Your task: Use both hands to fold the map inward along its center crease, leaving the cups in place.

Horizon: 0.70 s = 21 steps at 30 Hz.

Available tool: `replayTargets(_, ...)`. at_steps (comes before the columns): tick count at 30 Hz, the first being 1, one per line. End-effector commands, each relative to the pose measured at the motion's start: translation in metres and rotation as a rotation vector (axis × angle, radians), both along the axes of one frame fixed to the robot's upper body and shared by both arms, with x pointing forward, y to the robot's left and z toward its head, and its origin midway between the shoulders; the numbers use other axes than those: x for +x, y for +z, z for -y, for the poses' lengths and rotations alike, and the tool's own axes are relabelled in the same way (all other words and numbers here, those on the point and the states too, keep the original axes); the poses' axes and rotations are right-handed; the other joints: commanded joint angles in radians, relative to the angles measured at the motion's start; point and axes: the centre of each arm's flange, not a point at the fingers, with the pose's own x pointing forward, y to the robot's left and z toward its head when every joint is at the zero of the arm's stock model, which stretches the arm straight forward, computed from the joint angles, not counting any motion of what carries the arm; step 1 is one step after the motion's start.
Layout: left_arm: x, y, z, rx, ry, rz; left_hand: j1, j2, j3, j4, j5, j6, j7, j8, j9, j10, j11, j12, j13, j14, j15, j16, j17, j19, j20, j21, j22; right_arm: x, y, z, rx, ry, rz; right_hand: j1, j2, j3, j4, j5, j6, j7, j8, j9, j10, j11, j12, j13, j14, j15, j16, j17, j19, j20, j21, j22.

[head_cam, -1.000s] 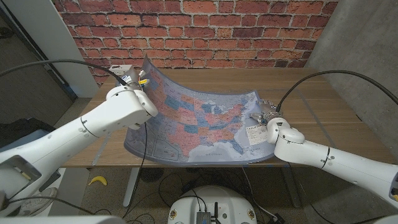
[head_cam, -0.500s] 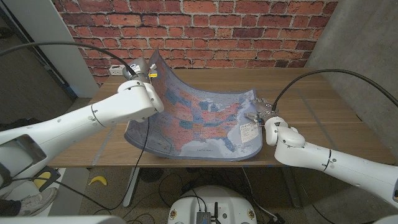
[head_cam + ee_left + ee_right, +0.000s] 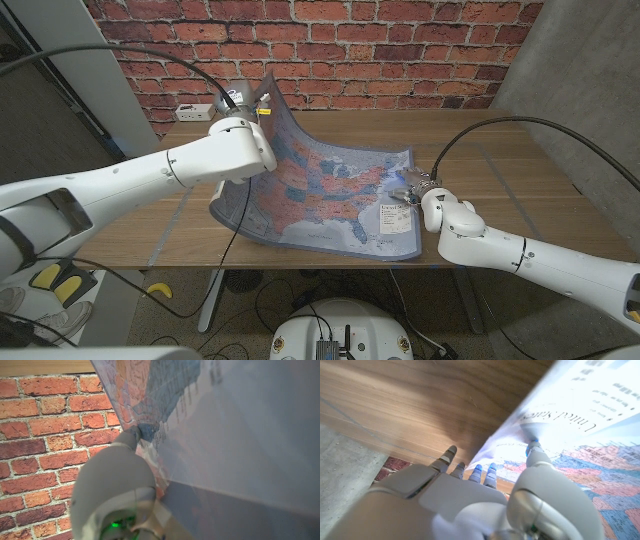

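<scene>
On the wooden table (image 3: 520, 170), in front of a red brick wall (image 3: 380, 50), lies the map (image 3: 330, 195): a large printed sheet of the United States in pale blue, pink and red tones, with a white legend box near its right front corner. Its left portion is lifted off the table and curves upward toward the wall, so the sheet forms a concave sweep; its right portion lies on the tabletop.

Left hand (image 3: 240, 140): raised above the table's left rear area, holding the map's raised left edge. In the left wrist view, a finger (image 3: 131, 437) presses against the printed face of the sheet, whose pale reverse side shows beside it.

Right hand (image 3: 425, 195): at the map's right edge, low on the table. In the right wrist view, the thumb (image 3: 532, 445) lies on the printed face while the other fingers (image 3: 470, 471) sit beneath the edge, the hand open.
</scene>
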Motion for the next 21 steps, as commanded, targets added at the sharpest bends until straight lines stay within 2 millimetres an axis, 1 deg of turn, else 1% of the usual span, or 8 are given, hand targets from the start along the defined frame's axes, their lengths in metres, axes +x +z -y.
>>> replayTargets(1, 0.009, 0.011, 0.016, -0.056, -0.124, -0.077, 0.004, 0.003, -0.004, 0.003, 0.01, 0.129, 0.033, -0.007, 0.018, 0.037, -0.04, -0.003, -0.005, -0.006, -0.013, 0.002, -0.001, 0.02, 0.001, 0.017, 0.0, 0.008, -0.002, -0.001, -0.04, 0.001, -0.041, 0.005, -0.007, -0.002, -0.003, 0.006, 0.003, -0.002, 0.002, 0.003, 0.004, -0.001, 0.0, 0.002, 0.009, -0.068, -0.005, -0.001, 0.013, 0.001, -0.002, 0.001)
replayTargets(2, 0.01, 0.011, 0.017, -0.066, -0.149, -0.079, 0.006, 0.003, -0.005, 0.002, 0.011, 0.128, 0.032, -0.009, 0.017, 0.034, -0.04, -0.005, -0.006, -0.006, -0.019, 0.0, -0.006, 0.021, 0.0, 0.021, -0.001, 0.008, -0.002, -0.001, -0.041, 0.0, -0.04, 0.006, -0.007, -0.002, -0.003, 0.006, 0.002, -0.002, 0.002, 0.003, 0.004, -0.001, -0.001, 0.002, 0.009, -0.068, -0.006, -0.001, 0.013, 0.001, -0.002, 0.001)
replayTargets(10, 0.016, 0.01, 0.023, -0.113, -0.325, -0.079, 0.001, 0.009, -0.012, 0.008, 0.015, 0.126, 0.029, -0.019, 0.013, 0.035, -0.045, -0.017, -0.026, -0.002, -0.011, -0.009, -0.026, 0.023, -0.004, 0.04, -0.008, 0.014, -0.003, 0.001, -0.051, -0.004, -0.062, 0.015, -0.012, -0.002, -0.005, 0.01, 0.001, -0.001, 0.001, 0.003, 0.004, -0.001, -0.002, 0.002, 0.01, -0.067, -0.008, -0.001, 0.016, 0.002, -0.004, 0.001)
replayTargets(13, 0.016, 0.011, 0.025, -0.129, -0.398, -0.066, -0.003, 0.01, -0.013, 0.01, 0.017, 0.126, 0.027, -0.023, 0.011, 0.035, -0.048, -0.023, -0.036, 0.002, -0.014, -0.016, -0.037, 0.026, -0.008, 0.047, -0.011, 0.016, -0.005, 0.001, -0.058, -0.005, -0.072, 0.019, -0.014, -0.003, -0.006, 0.011, 0.003, 0.001, 0.002, 0.003, 0.004, -0.001, -0.003, 0.002, 0.011, -0.068, -0.008, -0.001, 0.017, 0.002, -0.005, 0.001)
replayTargets(15, 0.016, 0.011, 0.026, -0.141, -0.438, -0.062, -0.005, 0.011, -0.012, 0.011, 0.019, 0.128, 0.029, -0.026, 0.006, 0.036, -0.047, -0.027, -0.043, 0.003, -0.014, -0.02, -0.04, 0.032, -0.008, 0.053, -0.014, 0.017, -0.006, 0.002, -0.063, -0.008, -0.077, 0.021, -0.016, -0.003, -0.007, 0.011, 0.004, 0.002, 0.002, 0.003, 0.005, -0.001, -0.003, 0.002, 0.011, -0.068, -0.009, 0.0, 0.018, 0.002, -0.006, 0.001)
replayTargets(16, 0.016, 0.012, 0.027, -0.153, -0.447, -0.062, -0.006, 0.012, -0.01, 0.012, 0.02, 0.126, 0.027, -0.027, 0.008, 0.035, -0.048, -0.027, -0.043, 0.0, -0.023, -0.023, -0.037, 0.033, -0.01, 0.056, -0.016, 0.018, -0.006, 0.002, -0.064, -0.011, -0.079, 0.022, -0.017, -0.003, -0.007, 0.012, 0.003, 0.002, 0.002, 0.003, 0.006, 0.0, -0.003, 0.002, 0.011, -0.067, -0.009, 0.0, 0.018, 0.002, -0.006, 0.001)
replayTargets(17, 0.015, 0.012, 0.028, -0.157, -0.465, -0.059, -0.009, 0.012, -0.009, 0.014, 0.02, 0.127, 0.027, -0.029, 0.005, 0.035, -0.049, -0.03, -0.048, 0.004, -0.015, -0.028, -0.044, 0.036, -0.01, 0.059, -0.019, 0.018, -0.006, 0.002, -0.066, -0.011, -0.081, 0.023, -0.017, -0.003, -0.007, 0.012, 0.004, 0.002, 0.002, 0.003, 0.006, 0.0, -0.003, 0.002, 0.011, -0.067, -0.009, 0.0, 0.018, 0.002, -0.006, 0.001)
replayTargets(21, 0.016, 0.012, 0.028, -0.239, -0.523, -0.102, -0.023, 0.018, 0.0, 0.021, 0.02, 0.119, 0.028, -0.046, -0.011, 0.036, -0.049, -0.049, -0.081, 0.029, -0.027, -0.065, -0.088, 0.039, -0.005, 0.072, -0.036, 0.019, -0.007, 0.003, -0.078, -0.016, -0.083, 0.029, -0.019, -0.002, -0.008, 0.014, 0.006, 0.002, 0.003, 0.003, 0.006, -0.001, -0.004, 0.002, 0.011, -0.067, -0.01, 0.0, 0.019, 0.002, -0.007, 0.0)
